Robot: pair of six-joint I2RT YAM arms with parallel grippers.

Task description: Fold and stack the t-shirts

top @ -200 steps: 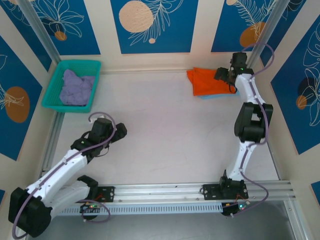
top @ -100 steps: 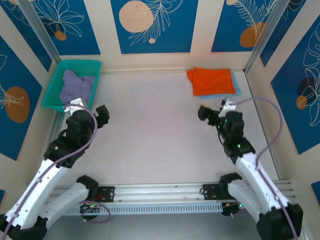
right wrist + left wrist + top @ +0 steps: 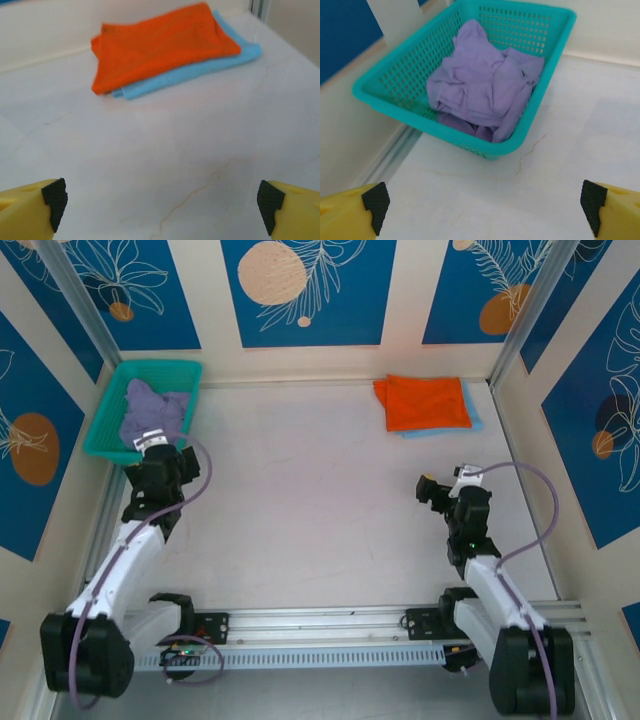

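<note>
In the mesh basket lies a crumpled lavender shirt; left tool and right tool gape empty.

The bright orange soft cloth t-shirt lies folded into a flat, roughly square pad at the far right corner of the bench. It rests directly on top of the light blue cloth t-shirt, also folded flat, whose edge peeks out along the near and right sides. The pale lavender cloth t-shirt is unfolded, crumpled in a loose heap inside the teal plastic mesh basket at the far left corner, well apart from the stack
</note>
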